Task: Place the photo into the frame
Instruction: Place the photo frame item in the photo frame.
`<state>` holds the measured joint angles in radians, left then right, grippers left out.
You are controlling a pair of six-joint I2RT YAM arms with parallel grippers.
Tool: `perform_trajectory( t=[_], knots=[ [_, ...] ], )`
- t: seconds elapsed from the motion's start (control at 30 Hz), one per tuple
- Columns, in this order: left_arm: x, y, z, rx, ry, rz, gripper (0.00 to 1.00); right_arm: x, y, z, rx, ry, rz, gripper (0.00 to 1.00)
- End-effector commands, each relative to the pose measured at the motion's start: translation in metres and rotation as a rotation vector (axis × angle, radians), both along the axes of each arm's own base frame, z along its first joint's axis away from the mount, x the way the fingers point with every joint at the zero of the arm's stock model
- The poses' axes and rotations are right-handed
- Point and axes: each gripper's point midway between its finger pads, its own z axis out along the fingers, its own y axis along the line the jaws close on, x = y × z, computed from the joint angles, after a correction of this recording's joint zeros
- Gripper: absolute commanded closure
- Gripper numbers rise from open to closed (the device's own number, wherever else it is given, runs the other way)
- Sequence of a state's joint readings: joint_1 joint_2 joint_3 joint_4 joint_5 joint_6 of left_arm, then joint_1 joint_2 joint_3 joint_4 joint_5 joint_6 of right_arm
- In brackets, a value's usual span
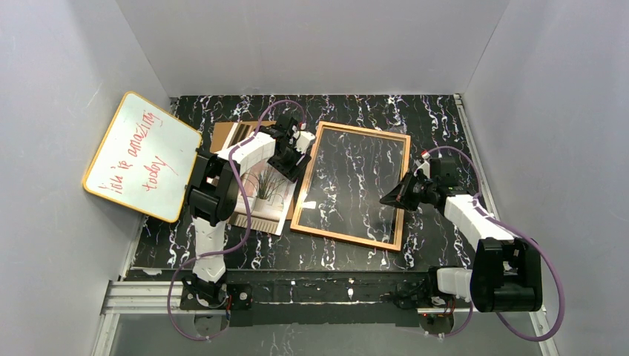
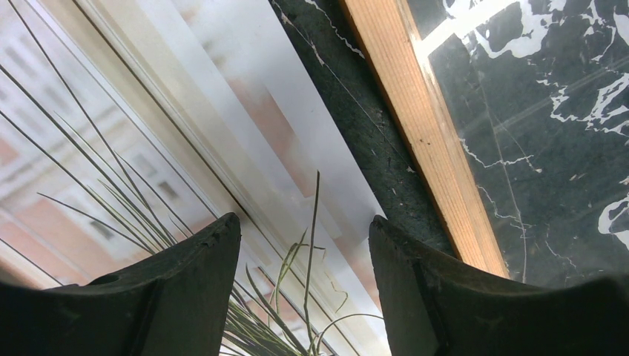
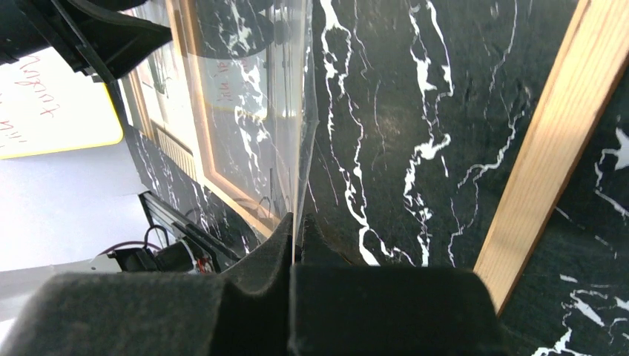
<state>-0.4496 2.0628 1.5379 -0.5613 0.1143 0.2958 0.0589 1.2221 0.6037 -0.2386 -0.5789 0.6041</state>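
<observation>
The photo (image 1: pixel 261 202), a print of a spiky plant by a window, lies face up on the table left of the frame. It fills the left half of the left wrist view (image 2: pixel 148 141). The frame (image 1: pixel 297 194) lies flat at the table's middle with black marble showing through it. Its wooden border shows in both wrist views (image 2: pixel 423 126) (image 3: pixel 549 156). My left gripper (image 1: pixel 291 160) (image 2: pixel 304 220) is open, low over the photo's right edge, holding nothing. My right gripper (image 1: pixel 388 199) (image 3: pixel 298 222) is shut on the edge of the clear transparent sheet (image 1: pixel 348 182) (image 3: pixel 252 89), which tilts up over the frame.
A yellow-edged whiteboard (image 1: pixel 141 156) with red writing leans against the left wall. A brown backing board (image 1: pixel 226 133) lies at the back, behind the photo, partly under my left arm. Grey walls close in the table on three sides.
</observation>
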Motion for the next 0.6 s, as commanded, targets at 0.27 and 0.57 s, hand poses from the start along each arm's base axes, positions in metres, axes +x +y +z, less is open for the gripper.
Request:
perform_trajectory(
  t=[0.27, 0.57],
  knots=[
    [-0.011, -0.003, 0.005, -0.005, 0.014, -0.024, 0.36, 0.03, -0.003, 0.02, -0.023, -0.066, 0.046, 0.99],
    [-0.009, -0.006, 0.005, -0.013, 0.012, -0.026, 0.36, 0.018, -0.007, 0.015, -0.032, -0.022, 0.068, 0.99]
  ],
)
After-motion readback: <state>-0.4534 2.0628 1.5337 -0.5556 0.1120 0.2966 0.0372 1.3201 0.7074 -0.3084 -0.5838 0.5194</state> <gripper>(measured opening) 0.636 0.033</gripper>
